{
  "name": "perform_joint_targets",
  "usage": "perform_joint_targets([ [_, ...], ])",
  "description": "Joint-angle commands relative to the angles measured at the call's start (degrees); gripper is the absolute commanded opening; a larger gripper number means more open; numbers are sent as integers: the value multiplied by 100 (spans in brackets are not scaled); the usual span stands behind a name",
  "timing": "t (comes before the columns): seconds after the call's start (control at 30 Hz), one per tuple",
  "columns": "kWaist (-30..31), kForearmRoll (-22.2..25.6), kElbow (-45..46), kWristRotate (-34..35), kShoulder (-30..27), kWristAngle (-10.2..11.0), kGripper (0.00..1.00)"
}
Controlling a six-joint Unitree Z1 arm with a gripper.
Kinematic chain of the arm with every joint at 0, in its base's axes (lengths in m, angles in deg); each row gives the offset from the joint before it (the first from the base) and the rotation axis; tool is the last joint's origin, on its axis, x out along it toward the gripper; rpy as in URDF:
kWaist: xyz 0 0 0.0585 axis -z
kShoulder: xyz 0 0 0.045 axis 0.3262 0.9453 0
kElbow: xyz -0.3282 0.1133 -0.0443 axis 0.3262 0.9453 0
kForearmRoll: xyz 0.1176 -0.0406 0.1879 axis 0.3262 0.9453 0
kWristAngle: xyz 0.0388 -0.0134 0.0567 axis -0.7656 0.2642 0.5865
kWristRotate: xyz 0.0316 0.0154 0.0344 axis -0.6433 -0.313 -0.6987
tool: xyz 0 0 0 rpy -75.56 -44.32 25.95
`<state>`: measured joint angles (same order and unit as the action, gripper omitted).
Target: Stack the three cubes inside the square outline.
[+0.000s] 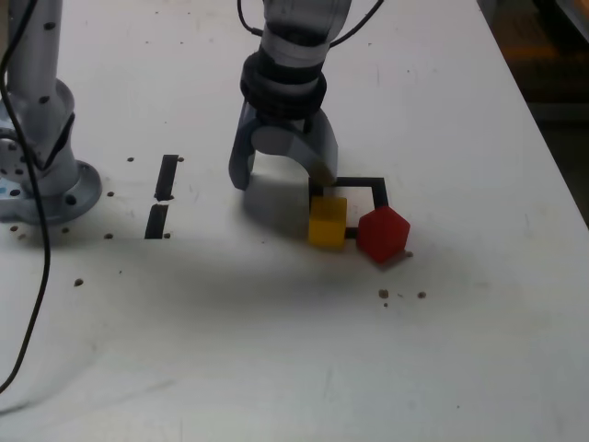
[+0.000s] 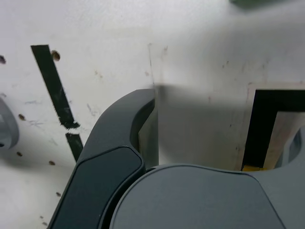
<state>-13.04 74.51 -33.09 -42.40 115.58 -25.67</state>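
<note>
Hanging over the pale, scuffed tabletop (image 1: pixel 230 304), the gripper (image 1: pixel 282 173) has its smooth, curved grey fingers spread apart, with nothing between them. Black tape with straight edges makes the square outline (image 1: pixel 359 182). In the exterior view, the solid yellow cube (image 1: pixel 328 222) covers the outline's lower-left corner, and the red cube (image 1: pixel 383 234), just beside it, covers the lower-right one, showing a six-sided silhouette. One finger of the gripper overlaps the outline's upper-left corner in that view; whether they touch, I cannot tell.

The wrist view catches a cut-off bit of a green block (image 2: pixel 257 3) that the exterior view does not show. It also brings up the ragged ends of the two tape strips (image 2: pixel 55 86) and the round brown holes (image 2: pixel 55 55). Of the yellow cube it gives only a sliver, while both yellow and red cubes show in the exterior view.
</note>
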Motion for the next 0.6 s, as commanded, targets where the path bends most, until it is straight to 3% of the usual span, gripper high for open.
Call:
perform_joint_targets([
  [0.0, 50, 94, -56, 43, -30, -3, 98],
  [0.37, 127, 256, -441, 101, -34, 70, 99],
  [0.57, 395, 742, -1075, 59, -27, 145, 99],
])
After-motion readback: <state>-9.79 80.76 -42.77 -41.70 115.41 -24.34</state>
